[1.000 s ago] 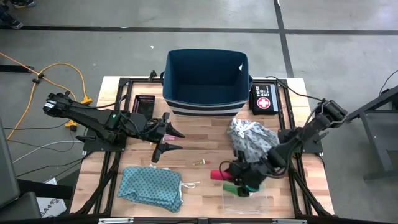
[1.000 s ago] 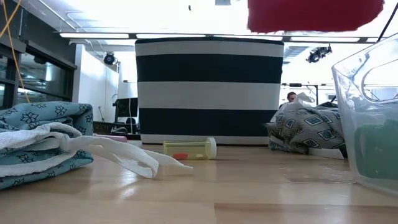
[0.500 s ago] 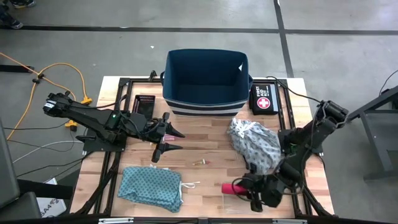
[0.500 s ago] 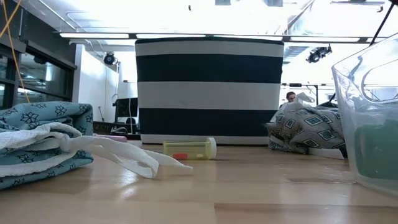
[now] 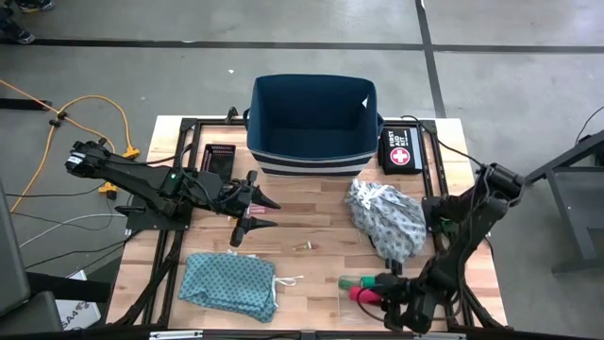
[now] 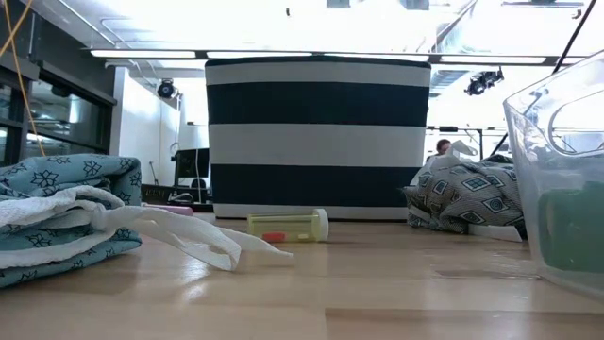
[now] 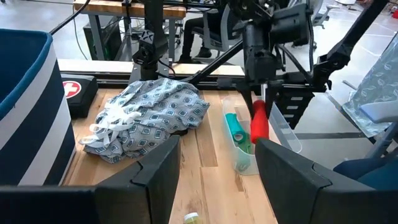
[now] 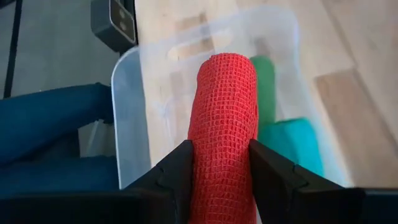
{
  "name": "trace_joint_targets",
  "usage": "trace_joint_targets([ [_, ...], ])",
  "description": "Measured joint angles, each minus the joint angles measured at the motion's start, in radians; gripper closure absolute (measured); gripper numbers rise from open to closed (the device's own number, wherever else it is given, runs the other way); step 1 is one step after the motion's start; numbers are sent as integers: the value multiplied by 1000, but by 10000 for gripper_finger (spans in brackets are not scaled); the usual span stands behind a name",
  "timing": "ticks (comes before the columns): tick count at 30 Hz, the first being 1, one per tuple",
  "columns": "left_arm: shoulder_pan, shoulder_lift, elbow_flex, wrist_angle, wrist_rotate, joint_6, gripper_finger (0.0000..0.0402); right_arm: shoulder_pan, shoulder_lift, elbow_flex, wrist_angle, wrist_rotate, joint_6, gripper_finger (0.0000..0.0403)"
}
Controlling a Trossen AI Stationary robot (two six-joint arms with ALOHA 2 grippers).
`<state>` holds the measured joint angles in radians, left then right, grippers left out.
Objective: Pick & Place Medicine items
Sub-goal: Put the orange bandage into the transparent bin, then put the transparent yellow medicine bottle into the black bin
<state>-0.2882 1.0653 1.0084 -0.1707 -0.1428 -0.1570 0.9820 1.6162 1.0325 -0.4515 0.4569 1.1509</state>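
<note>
My right gripper (image 5: 377, 293) is at the table's near right, shut on a red mesh roll (image 8: 224, 112) over a clear tray (image 8: 127, 106). Two green rolls (image 8: 289, 143) lie inside the tray, also seen in the left wrist view (image 7: 235, 127). A tiny yellow vial (image 6: 288, 225) lies on its side on the wood mid-table (image 5: 302, 247). My left gripper (image 5: 260, 213) hovers open at mid-left with nothing between its fingers. My right gripper pinches the red roll's two long sides (image 8: 211, 168) between its two fingers (image 8: 177, 168). The fingers slant down from the right and lie along the roll. The roll juts out past the fingertips, clear of the tray, with its free end (image 7: 259, 134) down.
A striped blue basket (image 5: 313, 118) stands at the far middle, with a black first aid pouch (image 5: 400, 151) to its right. A grey patterned cloth (image 5: 387, 217) lies at mid-right and a teal cloth (image 5: 229, 281) at the near left.
My right gripper has carried the red roll toward the table's near edge and a little right, sinking and rolling at the wrist. The roll has gone from beside the grey cloth to over the clear tray and has left the low view.
</note>
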Motion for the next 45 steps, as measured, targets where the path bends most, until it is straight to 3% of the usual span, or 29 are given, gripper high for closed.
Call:
trace_joint_targets([
  [27, 0, 0, 0, 0, 0, 0, 203, 20, 40, 0, 37, -25, 38, 276],
  [37, 0, 0, 0, 0, 0, 0, 203, 20, 40, 0, 37, -22, 38, 223],
  [45, 0, 0, 0, 0, 0, 0, 203, 20, 40, 0, 37, -26, 38, 217],
])
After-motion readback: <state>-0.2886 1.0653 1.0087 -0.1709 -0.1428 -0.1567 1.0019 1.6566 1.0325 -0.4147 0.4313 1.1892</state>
